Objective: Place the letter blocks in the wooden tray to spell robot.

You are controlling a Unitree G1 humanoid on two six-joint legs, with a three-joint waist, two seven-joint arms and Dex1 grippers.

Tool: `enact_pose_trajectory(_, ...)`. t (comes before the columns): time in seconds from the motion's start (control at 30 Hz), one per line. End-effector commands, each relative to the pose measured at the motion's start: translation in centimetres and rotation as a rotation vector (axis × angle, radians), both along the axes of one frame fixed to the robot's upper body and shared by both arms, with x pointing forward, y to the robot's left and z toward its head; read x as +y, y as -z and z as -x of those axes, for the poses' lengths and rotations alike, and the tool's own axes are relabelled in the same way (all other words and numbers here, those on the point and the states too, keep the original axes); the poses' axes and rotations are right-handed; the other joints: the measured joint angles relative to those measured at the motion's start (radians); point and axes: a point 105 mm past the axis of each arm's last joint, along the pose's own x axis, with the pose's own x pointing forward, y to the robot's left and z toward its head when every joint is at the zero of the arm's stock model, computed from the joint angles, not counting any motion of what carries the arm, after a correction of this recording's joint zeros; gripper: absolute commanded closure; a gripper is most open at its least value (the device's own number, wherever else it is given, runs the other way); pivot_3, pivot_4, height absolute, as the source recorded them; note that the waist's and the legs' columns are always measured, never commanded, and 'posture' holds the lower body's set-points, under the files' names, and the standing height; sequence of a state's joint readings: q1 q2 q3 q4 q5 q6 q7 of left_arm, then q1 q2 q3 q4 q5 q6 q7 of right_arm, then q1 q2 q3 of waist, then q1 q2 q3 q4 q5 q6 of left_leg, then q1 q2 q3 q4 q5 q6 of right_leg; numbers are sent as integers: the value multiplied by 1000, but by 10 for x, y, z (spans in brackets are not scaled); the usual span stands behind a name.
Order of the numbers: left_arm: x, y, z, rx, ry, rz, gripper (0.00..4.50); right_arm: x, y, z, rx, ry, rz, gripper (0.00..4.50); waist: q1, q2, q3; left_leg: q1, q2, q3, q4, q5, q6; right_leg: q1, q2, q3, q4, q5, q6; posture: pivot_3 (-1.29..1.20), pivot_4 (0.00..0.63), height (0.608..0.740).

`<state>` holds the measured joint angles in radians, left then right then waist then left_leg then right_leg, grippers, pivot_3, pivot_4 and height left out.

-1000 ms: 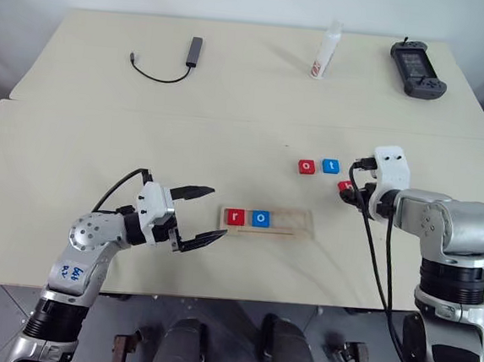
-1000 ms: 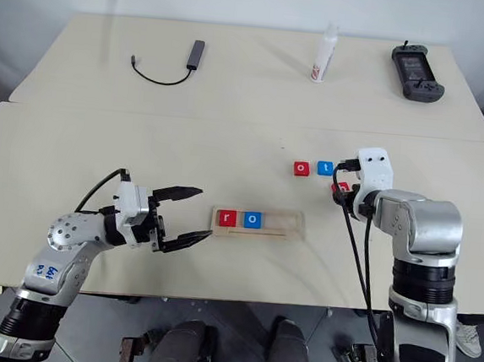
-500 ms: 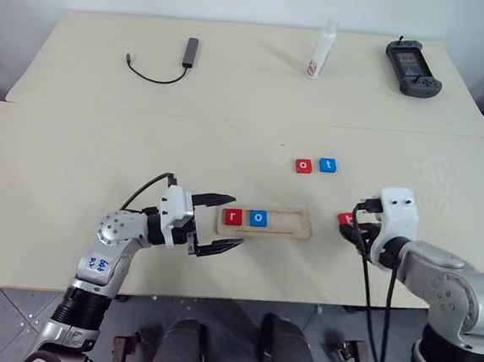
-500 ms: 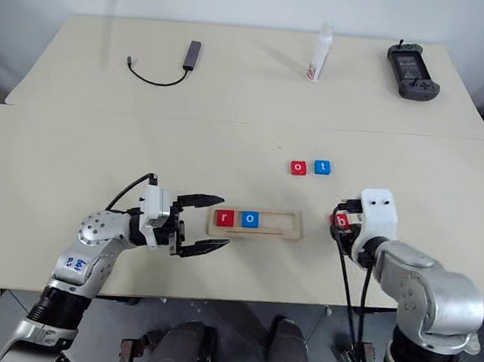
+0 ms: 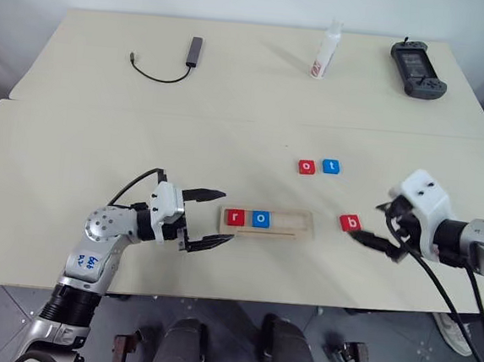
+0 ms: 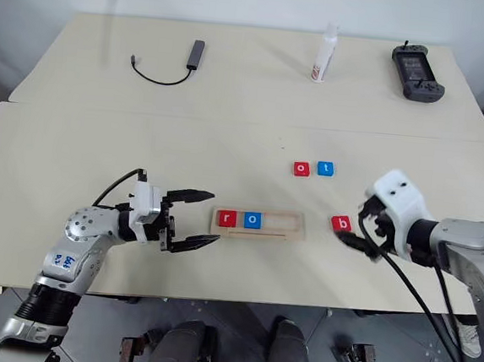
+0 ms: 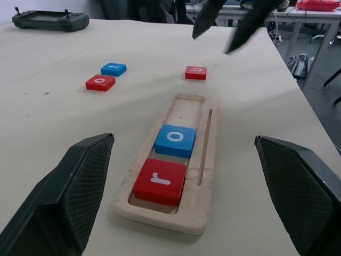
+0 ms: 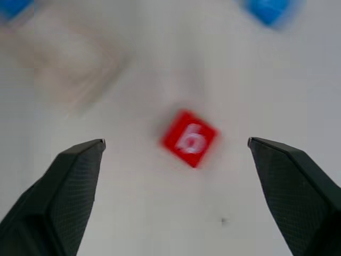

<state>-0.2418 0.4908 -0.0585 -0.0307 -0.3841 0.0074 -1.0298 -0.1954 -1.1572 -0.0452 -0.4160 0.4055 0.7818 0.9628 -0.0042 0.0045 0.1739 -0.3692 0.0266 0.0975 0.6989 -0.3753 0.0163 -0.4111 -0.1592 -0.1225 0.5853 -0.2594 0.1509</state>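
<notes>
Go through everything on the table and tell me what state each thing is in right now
wooden tray: partly filled, some room left
red r: in tray
blue o: in tray, beside r
red b: loose on table
red o: loose on table
blue t: loose, beside red o
left gripper: open, empty
right gripper: open, empty
</notes>
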Motion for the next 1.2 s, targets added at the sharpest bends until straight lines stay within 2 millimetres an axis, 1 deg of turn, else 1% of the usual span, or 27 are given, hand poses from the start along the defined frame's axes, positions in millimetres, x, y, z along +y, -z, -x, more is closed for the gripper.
enact_pose_trajectory(0.03,-2,-11,1,-60,18,-3,0,3,1,-6,-26,-230,47,13,0,-1,0,0,0,0,0,0,0,0,0,0,0,0,0,0,150,740)
enact_pose_trajectory(0.13,-2,-11,3,-66,19,-3,0,-1,8,-22,-24,-280,59,13,-3,-1,0,1,1,1,2,0,0,1,0,0,1,0,0,0,150,740)
enact_pose_trajectory(0.2,-2,-12,4,-70,19,-8,0,-5,11,-29,-18,-305,84,13,-1,-1,0,1,1,0,2,0,-1,1,0,-1,2,0,0,0,150,740)
enact_pose_trajectory(0.3,-2,-12,7,-79,30,-28,0,-8,13,-41,-2,-291,60,13,3,-1,0,0,1,0,2,0,-1,1,0,-1,1,0,0,0,150,740)
enact_pose_trajectory(0.43,-2,-13,9,-80,29,-31,0,-11,23,-44,54,-316,66,13,6,-1,0,0,1,-1,2,0,-1,1,0,-2,1,0,0,0,150,740)
enact_pose_trajectory(0.53,-2,-13,10,-80,26,-32,0,-12,25,-48,92,-291,35,595,3,-1,0,-1,1,-1,3,0,-1,1,0,-3,1,0,0,0,150,740)
enact_pose_trajectory(0.57,-2,-13,10,-80,26,-32,0,-12,26,-48,114,-285,25,862,2,-1,0,-1,1,-1,3,0,-1,1,0,-3,1,0,0,0,150,740)
enact_pose_trajectory(0.67,-2,-14,10,-82,22,-31,0,-14,25,-49,118,-314,49,1978,4,-1,0,0,1,-1,3,0,-1,1,0,-3,1,0,0,0,150,740)
enact_pose_trajectory(0.73,-2,-14,9,-82,21,-31,0,-13,23,-53,101,-306,42,2646,3,-1,0,0,1,-1,3,0,-1,1,0,-3,1,0,0,0,150,740)
enact_pose_trajectory(0.77,-2,-14,10,-84,19,-30,0,-9,17,-57,68,-307,31,2980,3,-1,0,0,1,-1,3,0,-1,1,0,-3,1,0,0,0,150,740)
enact_pose_trajectory(0.8,-2,-14,10,-85,17,-28,0,-1,9,-60,34,-320,15,3038,2,-1,0,0,1,-1,3,0,-1,1,0,-3,1,0,0,0,150,740)
enact_pose_trajectory(0.9,-2,-14,10,-87,11,-24,0,15,-8,-58,12,-356,-37,3038,1,0,0,0,2,-1,3,1,-1,1,0,-3,2,0,0,0,150,740)
enact_pose_trajectory(1.0,-2,-13,10,-87,5,-22,0,37,-21,-46,35,-433,-71,3038,2,0,0,-1,2,-1,3,1,-1,0,0,-3,2,0,0,0,150,740)
enact_pose_trajectory(1.1,-2,-12,12,-84,-5,-17,0,60,-26,-36,66,-494,-81,3038,3,0,0,-1,2,-2,3,1,-1,1,0,-3,2,0,0,0,150,740)
enact_pose_trajectory(1.2,-2,-11,14,-81,-13,-11,0,71,-20,-39,69,-486,-43,3038,3,0,0,-1,2,-2,4,1,-1,1,0,-3,2,0,0,0,150,740)
